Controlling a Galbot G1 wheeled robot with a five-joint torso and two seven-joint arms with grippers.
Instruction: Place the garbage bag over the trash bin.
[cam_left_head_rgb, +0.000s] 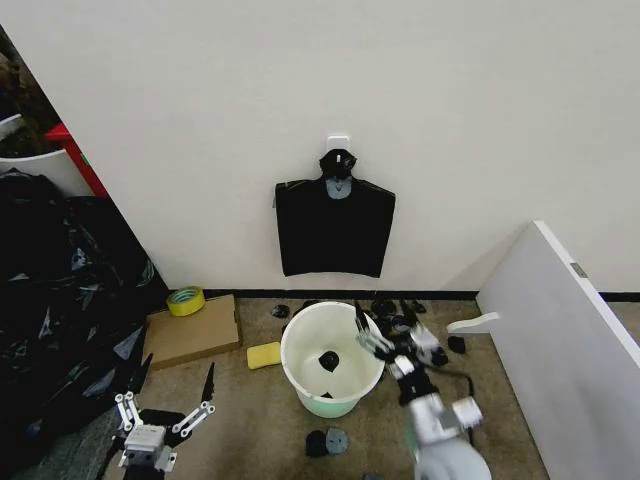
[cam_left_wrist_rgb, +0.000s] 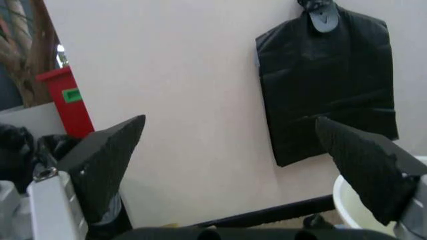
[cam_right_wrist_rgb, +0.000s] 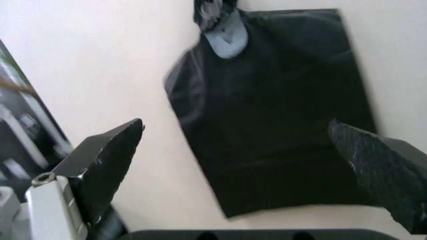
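Hanging flat on the wall from a hook, a black bag (cam_left_head_rgb: 334, 228) (square, knotted top) is seen above the trash bin (cam_left_head_rgb: 331, 358), which stands on the floor against the wall's foot. No loose garbage bag is made out on or over the bin yet. The right gripper (cam_left_head_rgb: 378, 338) is moving in the air, facing the hanging bag, fingers spread wide apart and holding nothing; the left gripper (cam_left_head_rgb: 166, 396) is held up in the air at the left, fingers likewise splayed and empty. For the step to go well, a bag should probably be pinched near a top edge, then pulled clear without tearing. Inside the bin, one small dark scrap (cam_left_head_rgb: 328, 360) is seen on the bottom; otherwise it is unlined.
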